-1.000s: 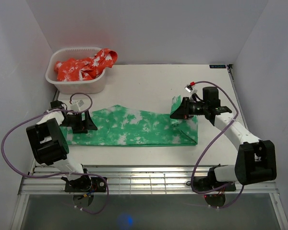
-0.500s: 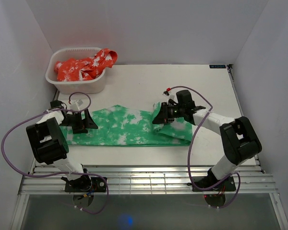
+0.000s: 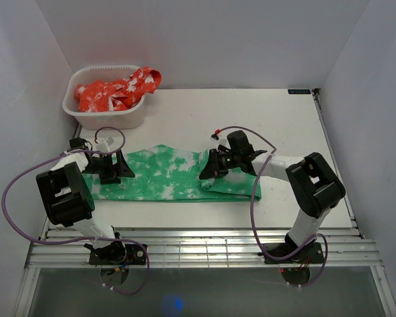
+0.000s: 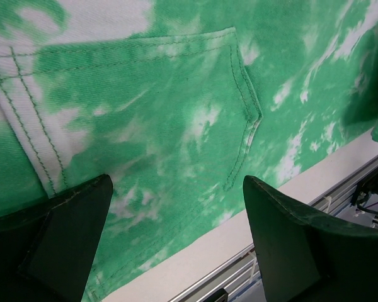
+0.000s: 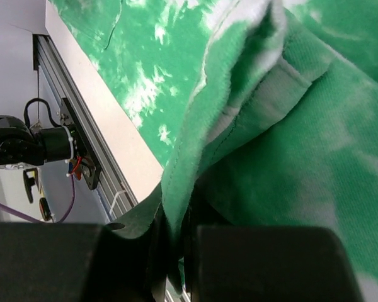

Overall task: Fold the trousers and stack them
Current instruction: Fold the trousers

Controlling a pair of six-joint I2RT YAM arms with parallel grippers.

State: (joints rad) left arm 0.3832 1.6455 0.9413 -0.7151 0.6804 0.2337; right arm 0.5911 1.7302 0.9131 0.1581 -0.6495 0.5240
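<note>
Your trousers (image 3: 165, 179) lie along the table's (image 3: 185, 119) near edge. The right gripper (image 3: 208, 173) pinches the folded-over leg, hiding its hem. The left gripper (image 3: 117, 173) gapes wide, holding nothing and covering the waistband end.

Shot from high above the near edge, looking down; both wrist close-ups face the same trousers (image 3: 165, 175) on the counter (image 3: 251, 112).

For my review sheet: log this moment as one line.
phase: folding | left gripper: open above pocket | right gripper: shut on trousers, leg end doubled over
</note>
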